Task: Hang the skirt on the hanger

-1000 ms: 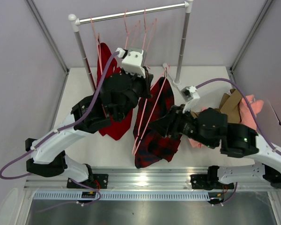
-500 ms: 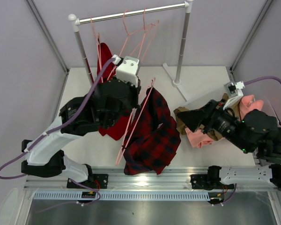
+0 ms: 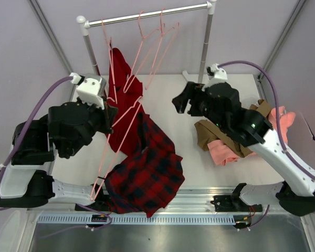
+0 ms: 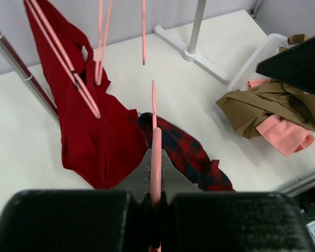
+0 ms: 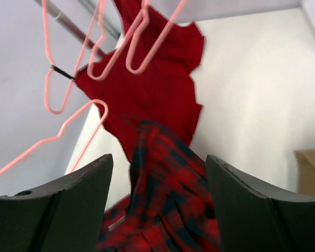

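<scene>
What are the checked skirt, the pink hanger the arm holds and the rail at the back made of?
The skirt looks like soft woven cloth, matte, drooping in folds. The hanger is thin and pale pink, perhaps plastic or coated wire; too fine to tell. The rail appears to be polished metal tube, silvery with bright glints.

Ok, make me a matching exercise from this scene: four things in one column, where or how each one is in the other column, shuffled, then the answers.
Things:
1. plaid skirt
2. plain red garment
3. tan and pink clothes
4. left claw

States:
A. heaped at the right of the table
B. shut on a pink hanger
C. dangling at the table's near edge
D. hanging at the left end of the rack

Pairs: 1-C, 2-D, 3-A, 4-B
</scene>
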You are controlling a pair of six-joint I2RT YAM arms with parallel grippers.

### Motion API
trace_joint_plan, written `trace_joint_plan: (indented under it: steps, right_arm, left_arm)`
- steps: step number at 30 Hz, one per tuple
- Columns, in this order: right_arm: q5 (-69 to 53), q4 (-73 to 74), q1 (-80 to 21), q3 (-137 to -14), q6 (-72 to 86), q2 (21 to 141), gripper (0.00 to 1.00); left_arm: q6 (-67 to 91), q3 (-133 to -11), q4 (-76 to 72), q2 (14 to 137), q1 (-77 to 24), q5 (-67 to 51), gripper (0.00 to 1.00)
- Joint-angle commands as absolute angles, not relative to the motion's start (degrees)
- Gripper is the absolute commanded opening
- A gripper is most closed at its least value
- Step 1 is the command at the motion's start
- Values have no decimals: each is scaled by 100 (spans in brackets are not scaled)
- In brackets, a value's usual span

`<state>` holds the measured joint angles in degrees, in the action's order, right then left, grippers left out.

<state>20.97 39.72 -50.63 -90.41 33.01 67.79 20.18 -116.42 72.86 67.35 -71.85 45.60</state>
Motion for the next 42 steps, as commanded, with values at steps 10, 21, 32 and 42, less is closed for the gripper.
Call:
trace_joint_plan:
  steps: [10,21,32,42]
  right_arm:
    - [466,3349,-4869,-12498,2311,9386,78]
    - [272,1855,-4808,-8256,2935,7411,75]
    - [-44,679,-5071,-5820,3226,5890,79]
    - [378,-562,-6415,-5431,55,5844,84]
  left_arm:
    - [1925,-11742,7163,6688,-6706,4465,0]
    - [2083,-11113,7568,6399,-6557,3623,0]
    - [1539,-9695,6391,6258,-6565,2347,0]
    - [1204,-9852,5959,6750,-6522,2136,0]
